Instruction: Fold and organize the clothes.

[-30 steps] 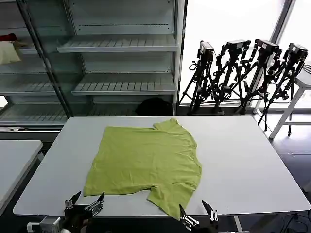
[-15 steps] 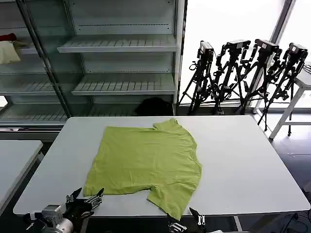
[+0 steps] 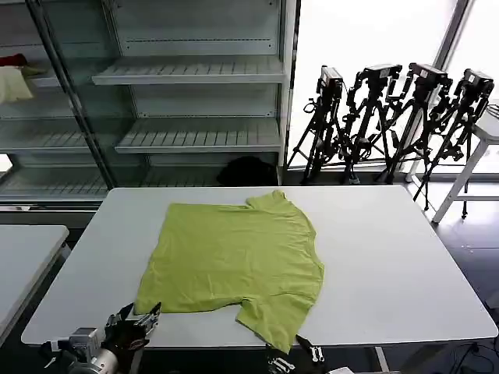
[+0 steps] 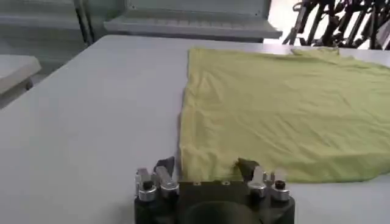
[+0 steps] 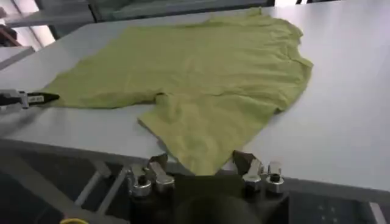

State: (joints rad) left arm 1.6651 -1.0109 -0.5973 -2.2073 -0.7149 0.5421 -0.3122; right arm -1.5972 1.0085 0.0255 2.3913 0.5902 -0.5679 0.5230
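From the head we look forward and down over the whole white table point(image 3: 390, 257). Our left wrist camera sits low at the table's 7 o'clock edge, our right at 5 o'clock (just below the rim); both face 12, sharing the lime T-shirt point(image 4: 286, 109).

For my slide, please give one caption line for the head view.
Lime T-shirt lies flat on the white table; the left gripper and right gripper are closing at its near edge.
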